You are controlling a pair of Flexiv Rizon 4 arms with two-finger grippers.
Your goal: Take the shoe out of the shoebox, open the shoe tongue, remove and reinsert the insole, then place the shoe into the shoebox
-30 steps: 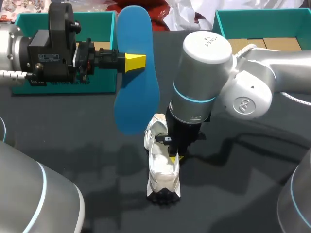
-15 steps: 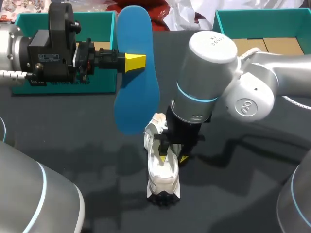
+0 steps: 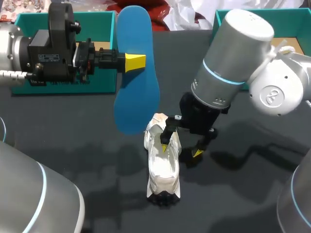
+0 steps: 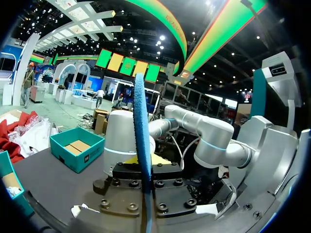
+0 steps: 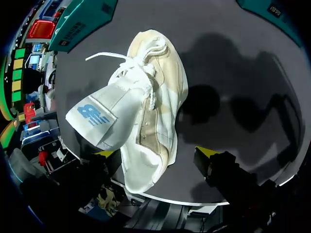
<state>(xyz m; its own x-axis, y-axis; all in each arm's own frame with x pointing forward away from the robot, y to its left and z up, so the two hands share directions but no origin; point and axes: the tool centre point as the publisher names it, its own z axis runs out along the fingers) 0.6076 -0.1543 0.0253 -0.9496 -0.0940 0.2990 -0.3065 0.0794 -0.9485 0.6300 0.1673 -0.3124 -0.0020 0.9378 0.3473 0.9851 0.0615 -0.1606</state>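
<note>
My left claw (image 3: pixel 135 62) was clamped on the blue insole (image 3: pixel 138 104), held on edge above the table (image 3: pixel 73 145). My right claw (image 3: pixel 181 149) stood wide, gripping nothing, astride the shoe (image 3: pixel 163 170) lying mid-table with its tongue (image 5: pixel 104 114) folded back. I judged unboxing, tongue opening and insole removal done, with reinsertion and return to a shoebox (image 3: pixel 29 19) at the far edge left to do.

a dark, matte worktop (image 3: pixel 68 121) lies under everything, with soft grey shadows spread over its bare middle and its near side. flat brown cardboard pieces (image 3: pixel 292 41) lie inside the teal box (image 3: pixel 296 24) at the far right corner, partly hidden from above. a small strip of brown card (image 3: pixel 102 46) also shows inside the other teal box (image 3: pixel 97 87) at the far left corner.
</note>
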